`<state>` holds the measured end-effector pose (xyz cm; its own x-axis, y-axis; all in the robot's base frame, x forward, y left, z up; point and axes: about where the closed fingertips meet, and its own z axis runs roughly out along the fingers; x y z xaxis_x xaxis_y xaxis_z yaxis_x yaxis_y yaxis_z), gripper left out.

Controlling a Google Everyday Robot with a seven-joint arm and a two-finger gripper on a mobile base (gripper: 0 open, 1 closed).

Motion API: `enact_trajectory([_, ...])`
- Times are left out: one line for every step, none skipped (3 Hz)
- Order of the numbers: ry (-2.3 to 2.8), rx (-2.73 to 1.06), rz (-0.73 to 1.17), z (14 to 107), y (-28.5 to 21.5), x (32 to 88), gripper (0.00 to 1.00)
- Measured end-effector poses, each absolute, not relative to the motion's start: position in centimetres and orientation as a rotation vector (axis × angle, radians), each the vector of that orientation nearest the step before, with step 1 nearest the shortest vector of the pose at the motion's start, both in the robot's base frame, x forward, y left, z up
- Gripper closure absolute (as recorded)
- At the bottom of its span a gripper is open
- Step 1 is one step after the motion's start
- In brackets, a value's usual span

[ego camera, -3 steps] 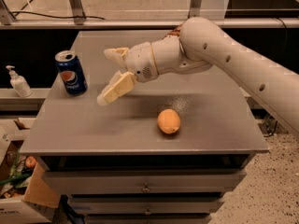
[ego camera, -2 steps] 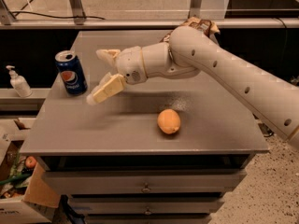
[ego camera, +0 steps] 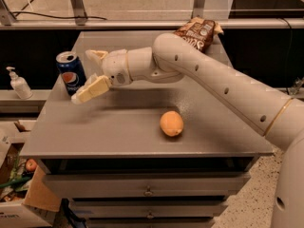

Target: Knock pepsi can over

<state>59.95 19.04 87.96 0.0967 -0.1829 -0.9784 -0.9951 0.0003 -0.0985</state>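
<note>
We see the can (ego camera: 70, 71) upright near the table's (ego camera: 118, 127) left edge, toward the back corner. Our pincer (ego camera: 85, 76) hangs just beside it on the right, fingers (ego camera: 92, 88) spread wide with nothing held between them. An orange (ego camera: 171, 123) lies near the front edge, and a snack bag (ego camera: 197, 32) sits at the back right corner.
</note>
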Motion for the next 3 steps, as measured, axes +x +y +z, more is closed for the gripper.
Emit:
enact_trajectory([1.272,-1.363,1.038,87.41,20.85,61.15,0.0])
enact_trajectory([1.273,-1.337,1.044,86.88,21.77,61.79,0.18])
enact_trajectory([1.279,-1.309,1.042,86.69,21.75,62.08,0.41])
